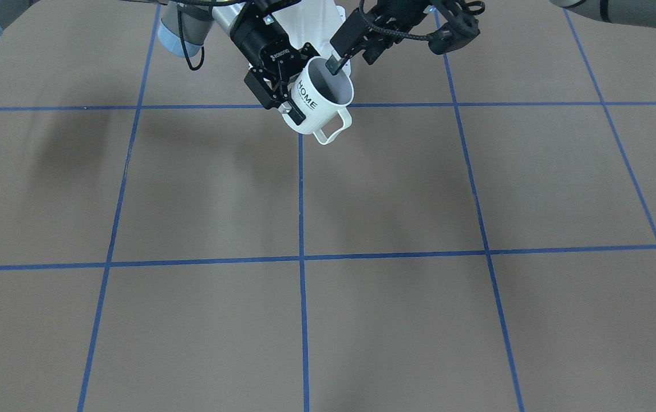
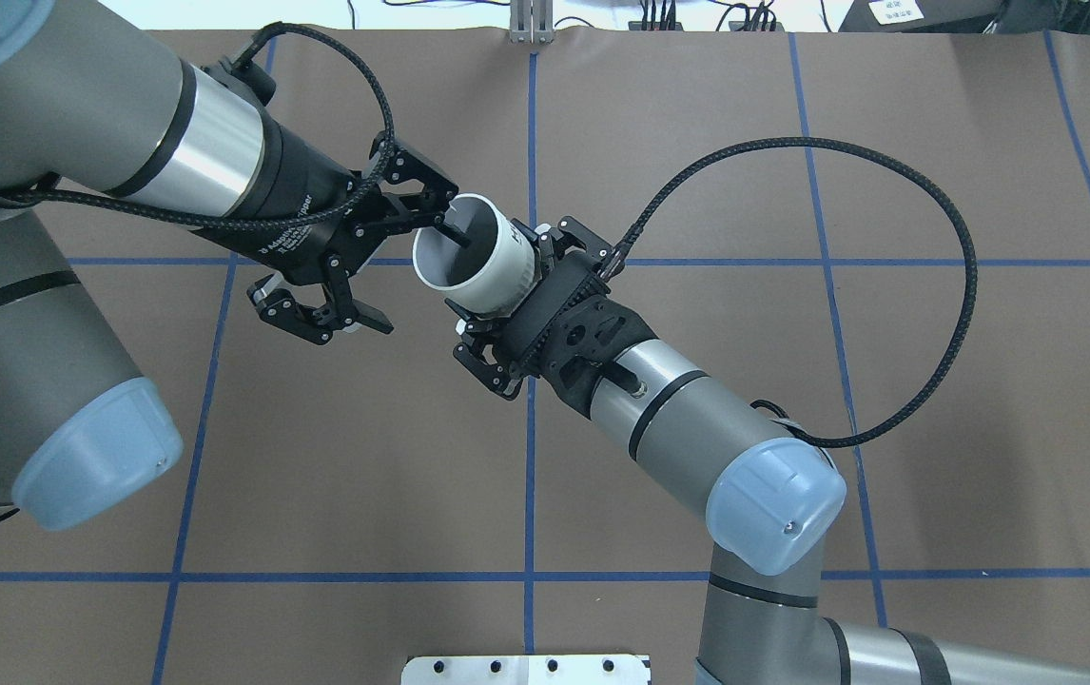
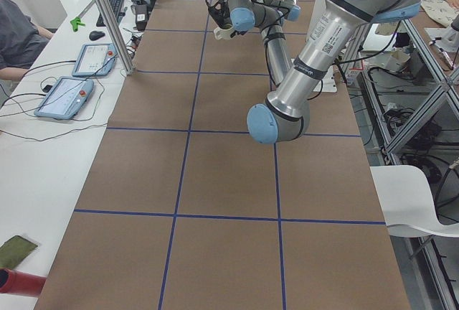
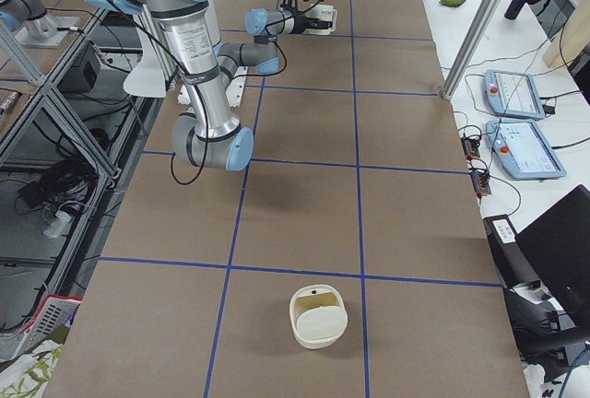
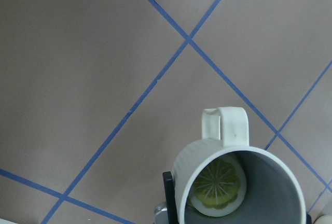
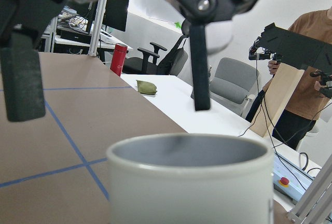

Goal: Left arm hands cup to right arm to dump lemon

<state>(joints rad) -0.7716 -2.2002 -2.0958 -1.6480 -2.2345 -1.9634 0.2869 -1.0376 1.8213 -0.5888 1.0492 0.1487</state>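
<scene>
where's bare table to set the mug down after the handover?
Most of the table is bare: the taped squares under the cup and out to the operators' side, plus the robot's-left end. Crowded: midair at the cup, where left gripper and right gripper meet. At the robot's-right end a white container sits beside a tape line.

A robotics lab: a table (image 4: 415, 232) papered brown with a blue tape grid, teach pendants (image 4: 527, 149) on the white bench at right, and office chairs (image 6: 231, 81) and monitors (image 6: 115, 12) behind.
</scene>
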